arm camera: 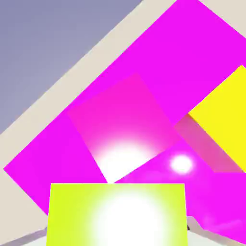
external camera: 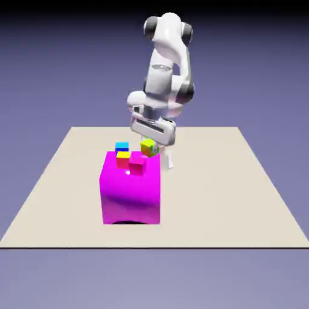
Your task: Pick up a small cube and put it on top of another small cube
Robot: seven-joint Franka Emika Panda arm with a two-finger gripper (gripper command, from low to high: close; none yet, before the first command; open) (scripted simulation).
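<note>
Two fingers of my gripper [arm camera: 117, 235] are closed on the lime-green cube [arm camera: 72, 216], held near the pink cube [arm camera: 126, 120] on the big magenta block [arm camera: 192, 43].

Big block [external camera: 130, 196]: magenta, with darker purple shading across its front. Small cube at its 12 o'clock edge: yellow top, orange-red front [external camera: 124, 160]. Cube toward 1 o'clock [external camera: 137, 166]: deep pink. Cube toward 11 o'clock [external camera: 122, 148]: bright blue top, darker blue front. Lime-green cube [external camera: 148, 147]: yellow-green, white glare in the hand view. Desk [external camera: 211, 199]: plain beige.
</note>
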